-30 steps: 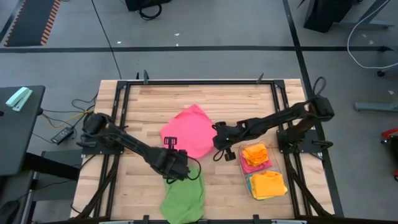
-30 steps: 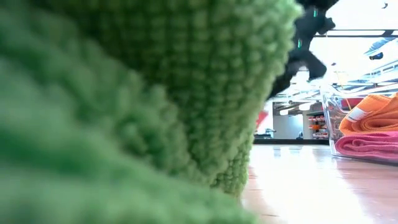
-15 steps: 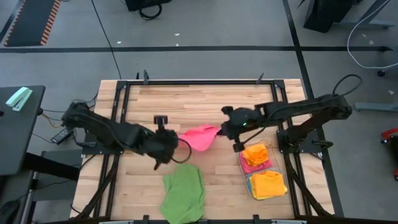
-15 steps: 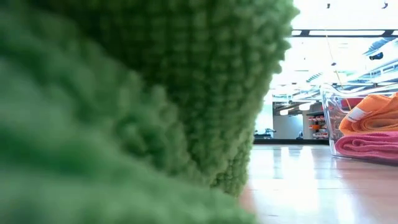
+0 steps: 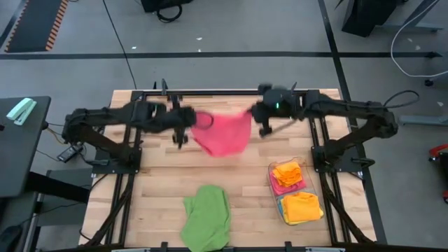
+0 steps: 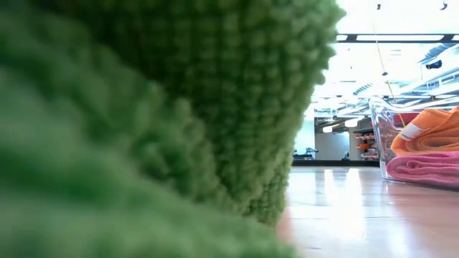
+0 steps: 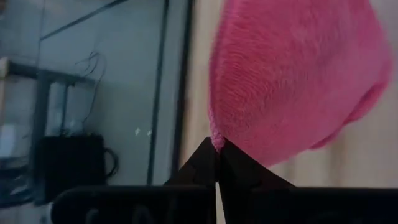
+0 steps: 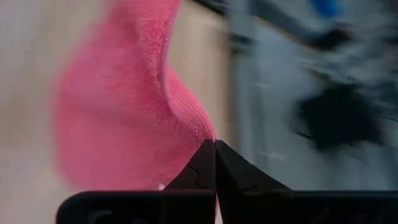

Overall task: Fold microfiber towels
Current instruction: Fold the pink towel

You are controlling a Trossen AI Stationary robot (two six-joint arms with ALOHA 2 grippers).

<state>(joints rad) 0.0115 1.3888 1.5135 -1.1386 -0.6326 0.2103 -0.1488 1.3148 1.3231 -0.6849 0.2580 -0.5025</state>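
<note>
while the pink towel (image 5: 222, 133) is held stretched above the tabletop's (image 5: 231, 105) far edge, left claw (image 5: 183, 120) and right claw (image 5: 257, 116) each clenched on a corner, laying flat is judged next; green towel (image 5: 207, 217) awaits.

Grey concrete floor (image 5: 231, 70) with a dark line, striped hazard mat (image 5: 35, 24), black side table (image 5: 21, 140), bright ceiling lights (image 6: 401, 36).

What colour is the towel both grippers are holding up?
Pink towel; clearest in the high view, stretched between the left gripper and right gripper.
</note>
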